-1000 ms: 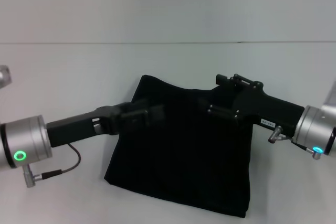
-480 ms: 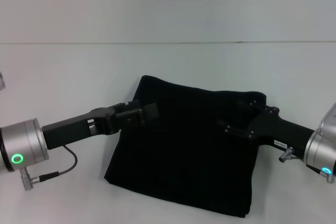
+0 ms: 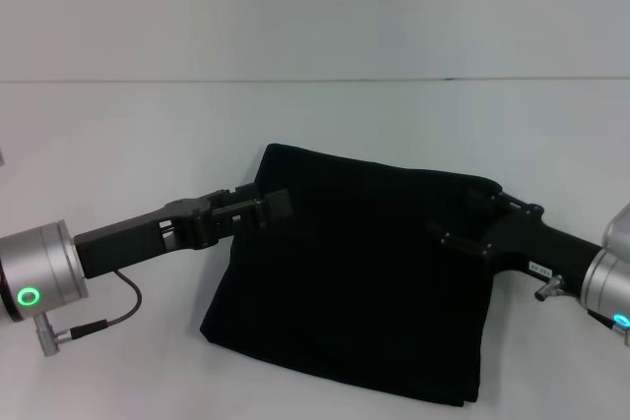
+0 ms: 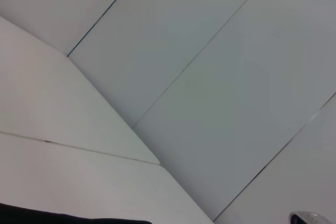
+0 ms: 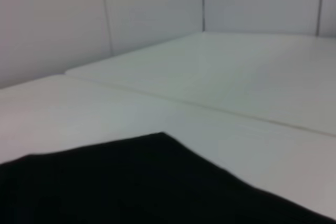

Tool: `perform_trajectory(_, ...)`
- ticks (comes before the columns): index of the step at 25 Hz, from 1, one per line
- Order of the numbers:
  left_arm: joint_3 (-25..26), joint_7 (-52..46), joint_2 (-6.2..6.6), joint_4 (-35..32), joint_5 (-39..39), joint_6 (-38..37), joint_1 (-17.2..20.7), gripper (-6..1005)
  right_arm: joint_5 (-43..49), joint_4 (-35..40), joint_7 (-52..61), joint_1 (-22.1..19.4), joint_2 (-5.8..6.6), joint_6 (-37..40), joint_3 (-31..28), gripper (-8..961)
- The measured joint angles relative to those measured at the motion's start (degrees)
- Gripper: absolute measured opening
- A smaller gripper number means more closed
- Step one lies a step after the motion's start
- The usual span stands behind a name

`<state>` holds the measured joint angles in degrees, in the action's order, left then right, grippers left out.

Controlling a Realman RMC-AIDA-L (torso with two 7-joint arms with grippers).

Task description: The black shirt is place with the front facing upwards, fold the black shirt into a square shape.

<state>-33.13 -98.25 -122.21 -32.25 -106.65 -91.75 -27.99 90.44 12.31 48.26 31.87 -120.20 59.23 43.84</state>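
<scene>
On the white table [image 3: 98,145] you see the black shirt [image 3: 354,282], folded, wider than tall. Left gripper [image 3: 271,206] touches its left edge, right gripper [image 3: 472,228] its right edge; the right one does not grip it, and you cannot tell if the left one does.

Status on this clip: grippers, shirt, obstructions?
Left gripper at black shirt's left edge, right gripper at its right edge. Shirt folded, roughly square, flat on table. Nothing obstructing.

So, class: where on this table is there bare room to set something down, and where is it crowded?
Bare table lies beyond the black shirt, up to the wall, and off both of its sides outside the arms. The middle is crowded: the folded shirt fills it, with the left gripper at its left edge and the right gripper at its right edge.
</scene>
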Motion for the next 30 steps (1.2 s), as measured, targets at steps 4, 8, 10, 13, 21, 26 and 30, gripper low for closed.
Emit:
perform_trajectory(4,0.0,0.1,0.15,0.4,0.2,-0.1,0.1,965,-2.3,0.7,-0.4,-1.4,0.14,4.2,-2.7,826)
perform_trajectory(8,0.5,0.1,0.41,0.5,0.5,-0.1,0.3,965,-2.9,2.8,-0.7,-4.4,0.34,11.6,-3.5,827)
perform_trajectory(10,1.1,0.1,0.45,0.6,0.5,0.0,0.4,965,-1.6,3.6,-1.4,-5.5,0.4,15.0,-2.8,827)
perform_trajectory(13,1.8,0.1,0.54,0.6,0.5,0.2,0.4,965,1.4,3.6,-2.6,-6.1,0.42,17.1,-2.2,827)
perform_trajectory(21,4.0,0.0,0.58,0.6,0.5,1.4,0.5,965,5.4,1.0,-3.0,-6.8,0.23,11.6,-2.0,827)
perform_trajectory(26,4.3,-0.1,0.68,0.6,0.5,2.6,0.6,964,5.5,0.9,-3.0,-7.1,0.23,8.8,-1.7,827)
perform_trajectory(30,4.3,-0.3,0.74,0.7,0.5,3.2,0.6,964,5.5,0.9,-2.7,-7.0,0.24,7.0,-1.7,827)
